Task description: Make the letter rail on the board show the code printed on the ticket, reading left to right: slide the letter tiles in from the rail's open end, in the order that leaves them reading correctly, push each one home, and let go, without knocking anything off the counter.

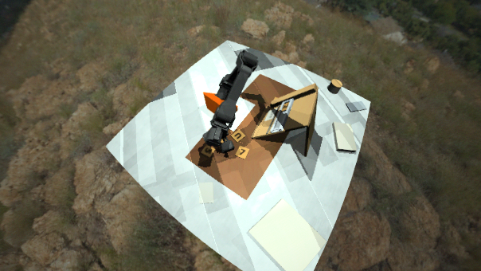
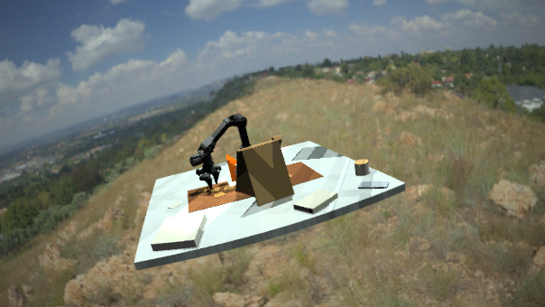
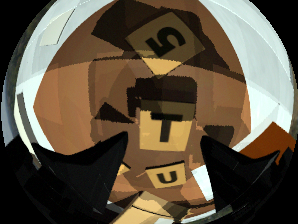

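My gripper (image 1: 223, 150) (image 2: 213, 184) (image 3: 166, 138) is open and empty, low over the brown mat, its fingers on either side of the T tile (image 3: 162, 137) in the wrist view. The 5 tile (image 1: 207, 151) (image 3: 165, 42) lies beyond it in shadow. The U tile (image 1: 238, 135) (image 3: 166, 177) and the 7 tile (image 1: 242, 152) lie nearer the board; a finger mostly hides the 7 in the wrist view. The leaning board (image 1: 304, 113) (image 2: 266, 172) carries the pale rail (image 1: 277, 127) with a tile (image 1: 285, 104) in it. The ticket's print is too small to read.
An orange block (image 1: 212, 102) (image 2: 231, 168) stands beside the arm. A cylinder (image 1: 335, 86) (image 2: 362, 167), a grey slab (image 1: 355, 106) and a cream box (image 1: 344, 137) (image 2: 316, 201) stand behind the board. A large cream slab (image 1: 287, 235) (image 2: 180, 232) lies near the counter's edge.
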`<state>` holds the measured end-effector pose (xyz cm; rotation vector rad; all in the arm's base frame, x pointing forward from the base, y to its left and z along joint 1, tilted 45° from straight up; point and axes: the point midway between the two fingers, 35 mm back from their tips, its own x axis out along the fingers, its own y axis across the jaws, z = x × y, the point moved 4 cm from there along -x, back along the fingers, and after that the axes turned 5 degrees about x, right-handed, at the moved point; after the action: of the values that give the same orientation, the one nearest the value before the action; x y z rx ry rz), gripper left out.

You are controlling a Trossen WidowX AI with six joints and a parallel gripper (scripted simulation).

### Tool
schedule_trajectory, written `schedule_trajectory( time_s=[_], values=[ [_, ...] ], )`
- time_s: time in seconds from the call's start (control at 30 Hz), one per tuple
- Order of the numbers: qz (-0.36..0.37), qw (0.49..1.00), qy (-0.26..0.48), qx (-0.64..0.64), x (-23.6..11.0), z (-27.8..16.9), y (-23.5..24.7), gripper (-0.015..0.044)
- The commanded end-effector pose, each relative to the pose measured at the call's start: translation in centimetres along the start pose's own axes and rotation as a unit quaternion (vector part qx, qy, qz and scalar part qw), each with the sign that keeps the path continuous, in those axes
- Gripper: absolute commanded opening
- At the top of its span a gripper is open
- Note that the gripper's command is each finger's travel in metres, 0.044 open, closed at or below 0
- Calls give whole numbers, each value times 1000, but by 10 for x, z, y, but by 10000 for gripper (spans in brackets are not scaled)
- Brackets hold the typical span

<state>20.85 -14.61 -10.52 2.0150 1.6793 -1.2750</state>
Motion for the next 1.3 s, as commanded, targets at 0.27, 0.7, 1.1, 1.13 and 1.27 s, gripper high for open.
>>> schedule_trajectory(
  time_s=[0.27, 0.7, 1.1, 1.13, 1.27],
  values=[
    [-2, 1000, 3, 3, 5, 0, -1, 340],
    [-2, 1000, 3, 3, 5, 0, -1, 340],
    [-2, 1000, 3, 3, 9, 0, -1, 340],
    [-2, 1000, 3, 3, 10, 0, -1, 340],
    [-2, 1000, 3, 3, 17, 0, -1, 340]
  ],
)
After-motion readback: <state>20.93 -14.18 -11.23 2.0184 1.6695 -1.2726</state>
